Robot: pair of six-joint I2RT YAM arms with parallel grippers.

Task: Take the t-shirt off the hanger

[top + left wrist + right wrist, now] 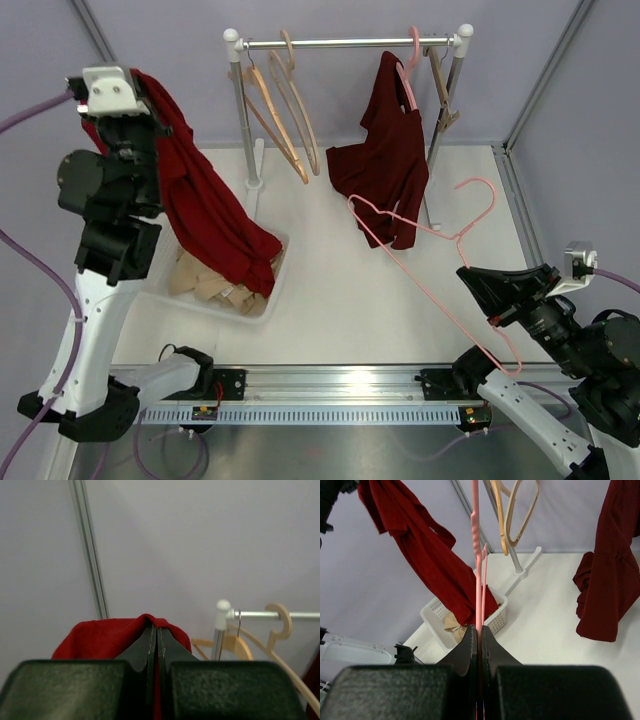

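I've got the left tool [154, 626] pinching the red t-shirt [205, 200] over the basket [281, 262], right tool [479, 630] pinching the pink hanger [476, 540] above the white worktop [340, 300], lilac walls [150, 30] around.

T-shirt [205, 200] is showing plain dark red (a deep maroon tone); hanger [476, 555] is showing pale pink; second garment [385, 160] is showing the same dark red; basket [436, 611] is appearing white, its cloth [205, 283] beige

t-shirt [210, 215] over basket [281, 265]; hanger [478, 580] rightward
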